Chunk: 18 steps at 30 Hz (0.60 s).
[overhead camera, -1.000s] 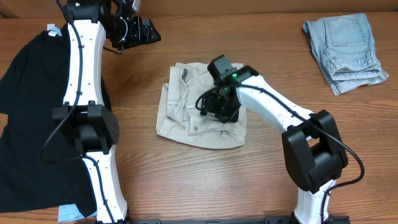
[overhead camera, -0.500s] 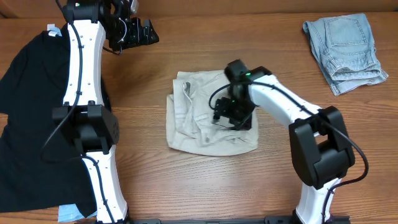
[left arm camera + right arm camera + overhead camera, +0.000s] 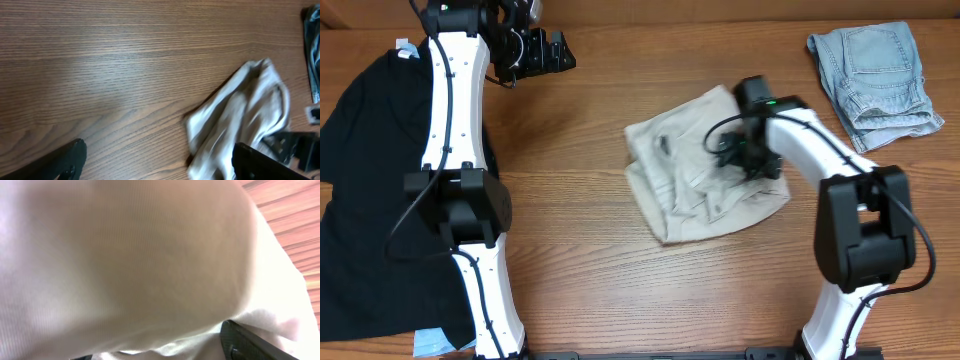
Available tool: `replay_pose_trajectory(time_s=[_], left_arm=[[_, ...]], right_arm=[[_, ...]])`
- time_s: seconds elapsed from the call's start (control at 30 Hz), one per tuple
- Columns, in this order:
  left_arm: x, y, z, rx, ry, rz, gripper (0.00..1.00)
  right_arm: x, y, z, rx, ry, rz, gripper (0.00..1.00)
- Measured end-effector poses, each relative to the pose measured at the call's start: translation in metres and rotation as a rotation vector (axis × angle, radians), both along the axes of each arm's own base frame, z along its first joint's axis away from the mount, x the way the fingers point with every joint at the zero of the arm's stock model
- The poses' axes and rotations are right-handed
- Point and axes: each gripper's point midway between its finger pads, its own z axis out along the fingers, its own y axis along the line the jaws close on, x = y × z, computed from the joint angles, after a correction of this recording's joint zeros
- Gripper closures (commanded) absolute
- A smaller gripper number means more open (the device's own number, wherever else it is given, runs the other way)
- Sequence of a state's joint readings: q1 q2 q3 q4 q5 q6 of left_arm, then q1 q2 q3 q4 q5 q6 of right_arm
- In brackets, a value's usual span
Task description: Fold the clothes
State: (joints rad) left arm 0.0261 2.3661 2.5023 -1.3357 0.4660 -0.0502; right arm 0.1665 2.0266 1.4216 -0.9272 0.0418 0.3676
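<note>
Cream shorts [image 3: 695,175] bunched, centre-right of the overhead frame, on wooden table [image 3: 580,250]. Right gripper [image 3: 748,158] sits on their right part (wrist view mostly cloth; its jaws are open). Left gripper [image 3: 558,52] upper left, jaws spread, nothing between. Black top [image 3: 360,200] at left edge; denim shorts [image 3: 875,75] upper right.

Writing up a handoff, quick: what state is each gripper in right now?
Left gripper: open, holding nothing.
Right gripper: down on the cream shorts; its jaws are open, but grip cannot be told.
</note>
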Motion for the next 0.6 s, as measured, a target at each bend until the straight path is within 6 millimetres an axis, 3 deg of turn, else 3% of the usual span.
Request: replay_pose_trajectory(time_s=[0.1,0.2,0.3,0.43,0.5,0.53,0.6], left_arm=[[0.0,0.0,0.0,0.0,0.0,0.0,0.04],[0.0,0.0,0.0,0.0,0.0,0.0,0.03],[0.0,0.0,0.0,0.0,0.001,0.0,0.02],[-0.001,0.0,0.0,0.0,0.003,0.0,0.02],[-0.001,0.0,0.0,0.0,0.003,0.0,0.02],[-0.001,0.0,0.0,0.0,0.003,0.0,0.02],[-0.001,0.0,0.0,0.0,0.003,0.0,0.02]], right_arm=[[-0.004,-0.024,0.008,0.059,0.047,-0.054,0.3],[0.0,-0.032,0.026,0.173,0.057,-0.097,0.32],[0.007,-0.015,0.05,0.279,0.007,-0.079,0.32],[0.014,0.028,0.078,0.35,-0.074,0.022,0.34],[0.021,0.055,0.084,0.361,-0.121,0.09,0.53],[0.024,0.068,0.086,0.359,-0.146,0.121,0.73],[0.028,0.093,0.086,0.34,-0.188,0.168,0.86]])
